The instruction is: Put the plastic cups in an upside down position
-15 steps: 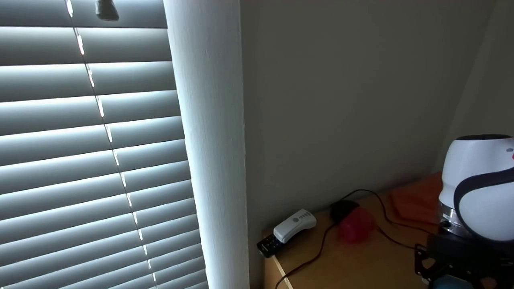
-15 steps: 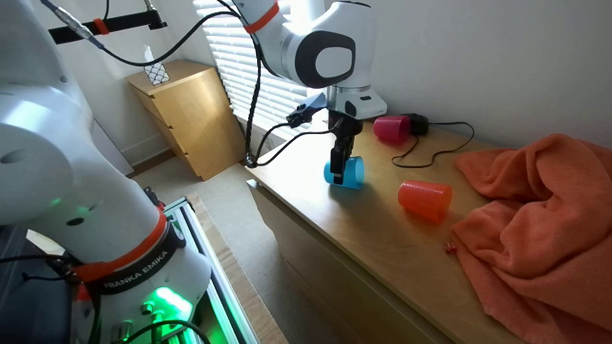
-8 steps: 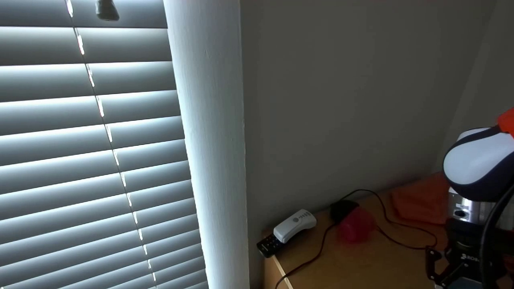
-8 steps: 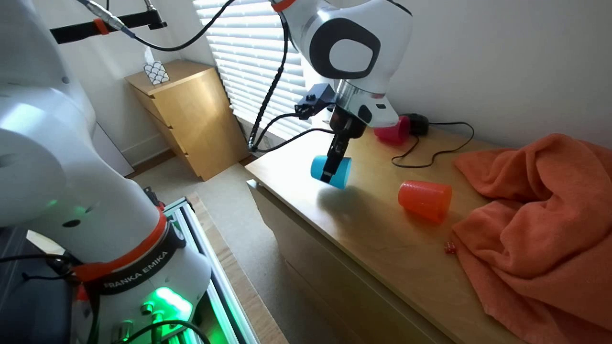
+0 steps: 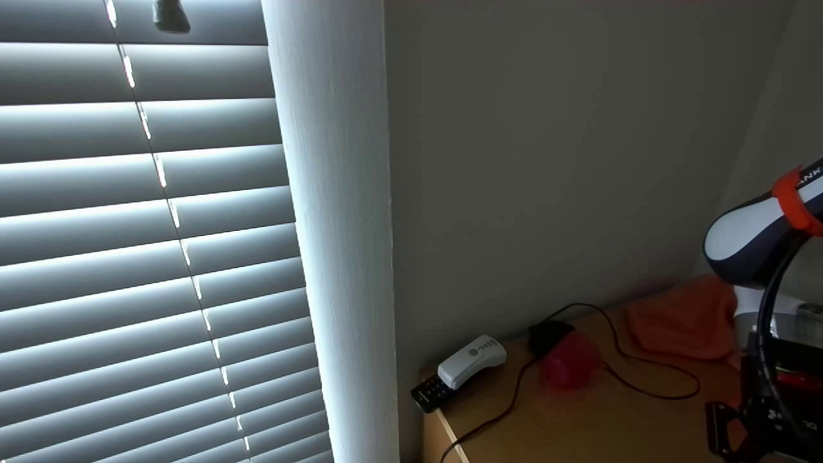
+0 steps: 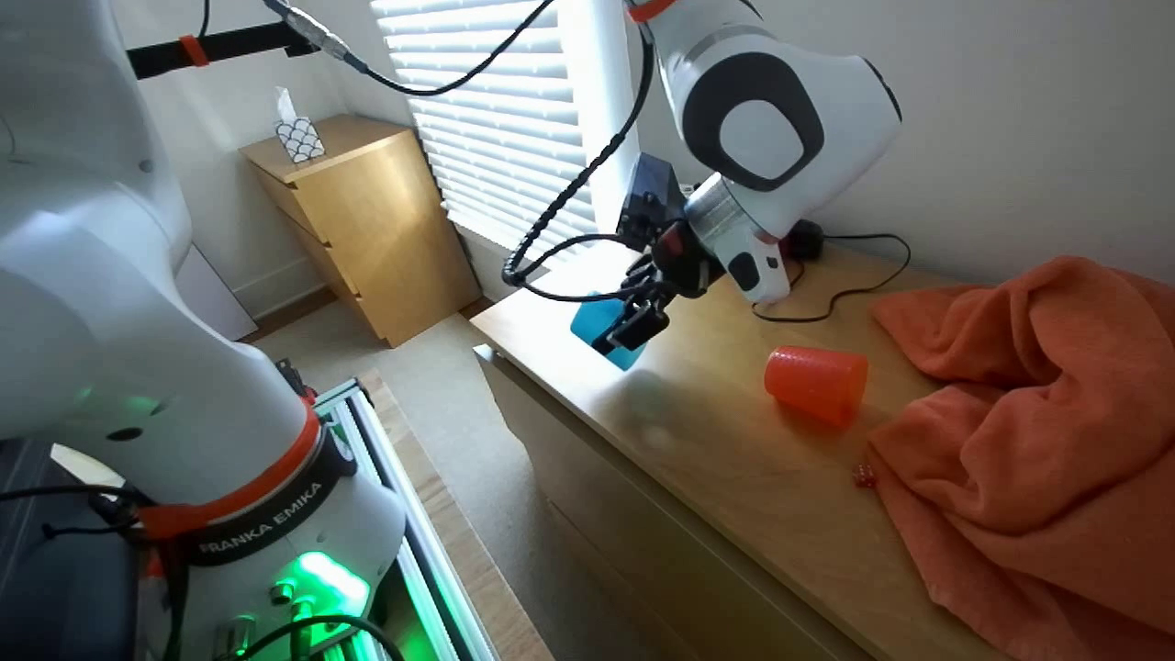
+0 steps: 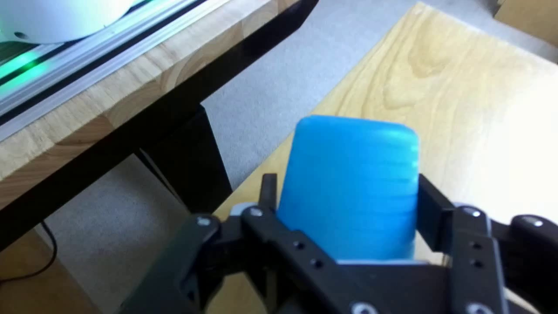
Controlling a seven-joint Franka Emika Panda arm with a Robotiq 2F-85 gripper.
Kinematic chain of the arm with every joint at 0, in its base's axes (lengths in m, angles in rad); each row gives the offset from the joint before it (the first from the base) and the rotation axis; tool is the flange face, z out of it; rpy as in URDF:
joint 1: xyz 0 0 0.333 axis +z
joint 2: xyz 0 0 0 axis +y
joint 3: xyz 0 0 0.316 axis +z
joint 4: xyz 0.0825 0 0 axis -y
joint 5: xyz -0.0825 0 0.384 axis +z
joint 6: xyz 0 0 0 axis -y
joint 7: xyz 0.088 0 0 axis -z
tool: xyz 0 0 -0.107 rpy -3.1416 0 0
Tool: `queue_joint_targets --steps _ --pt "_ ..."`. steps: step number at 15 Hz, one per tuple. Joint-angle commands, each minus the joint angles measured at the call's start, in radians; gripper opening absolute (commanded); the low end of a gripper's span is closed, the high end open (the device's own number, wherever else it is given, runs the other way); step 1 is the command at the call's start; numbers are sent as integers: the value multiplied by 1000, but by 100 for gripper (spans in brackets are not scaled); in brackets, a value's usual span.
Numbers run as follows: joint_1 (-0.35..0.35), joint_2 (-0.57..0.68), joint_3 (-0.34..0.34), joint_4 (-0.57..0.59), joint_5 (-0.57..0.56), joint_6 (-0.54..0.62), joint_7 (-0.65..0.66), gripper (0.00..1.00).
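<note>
Wrist view: parted fingers (image 7: 434,213) clasp the blue cup (image 7: 351,187) between them. The orange cup (image 6: 815,384) lies sideways on the tabletop (image 6: 734,477).

In an exterior view, the black band (image 6: 262,521) low on the robot arm (image 6: 83,303) is bearing "FRANKA EMIKA". In an exterior view, the arm's dark strip (image 5: 813,173) is showing "ANK" — running off the frame's edge — and the black remote (image 5: 431,394) is carrying marks, apparently too small to read.
</note>
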Motion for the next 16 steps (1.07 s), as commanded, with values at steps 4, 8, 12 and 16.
queue_joint_targets --steps 4,8,12,16 --pt "-24 209 -7 187 65 -231 -59 48" --pt "-2 172 -18 147 47 -187 -49 73" --pt "-7 202 -9 173 51 -242 -52 48" --pt "-4 253 -1 200 66 -319 -56 48"
